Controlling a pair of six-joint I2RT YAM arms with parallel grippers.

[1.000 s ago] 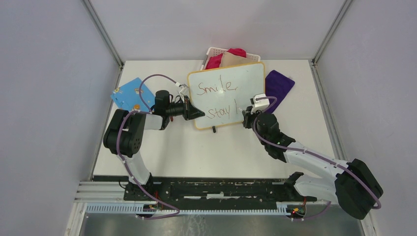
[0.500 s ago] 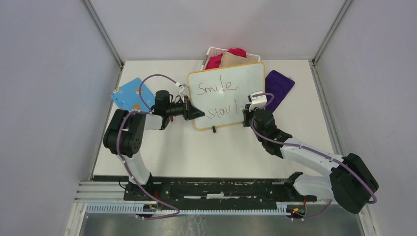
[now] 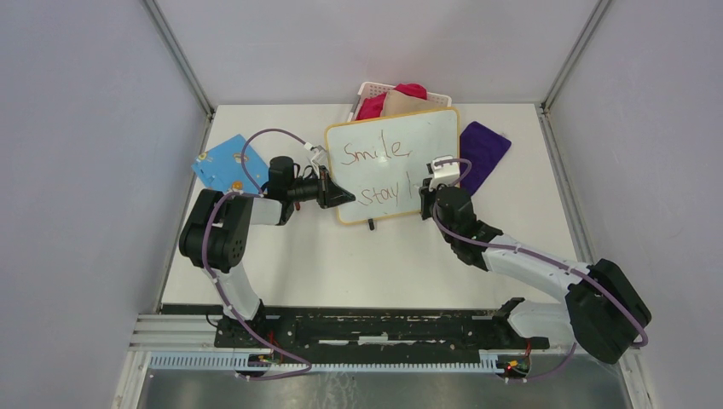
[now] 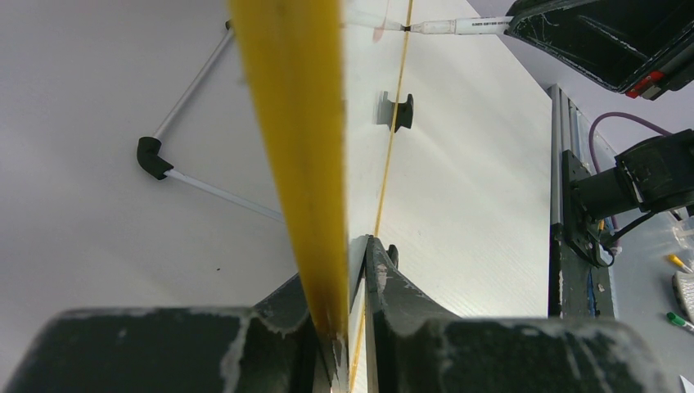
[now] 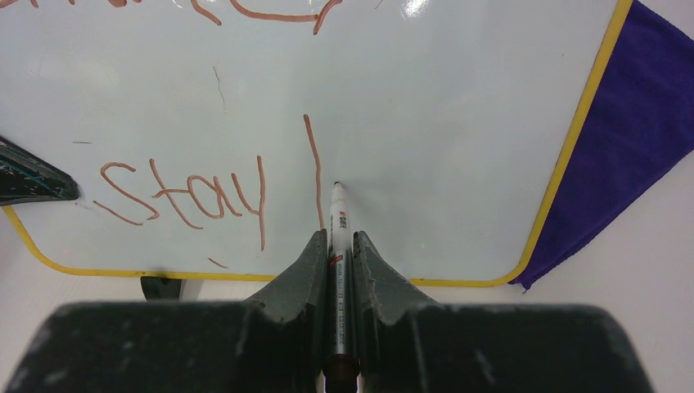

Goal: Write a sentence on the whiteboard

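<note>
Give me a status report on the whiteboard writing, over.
Left gripper shut on whiteboard rim. Right gripper shut on marker, tip beside one stroke. Sentence reads Smile, stay, unfinished. Purple cloth beside board, not blocking.

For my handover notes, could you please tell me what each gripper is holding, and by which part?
The left gripper clamps the whiteboard by its yellow left rim, near the front corner; the right gripper holds a marker by its barrel.

The white table (image 3: 384, 264) carries the whiteboard (image 3: 430, 136), a purple cloth (image 3: 484, 146), a blue board (image 3: 223, 162) and a basket (image 3: 367, 86).
</note>
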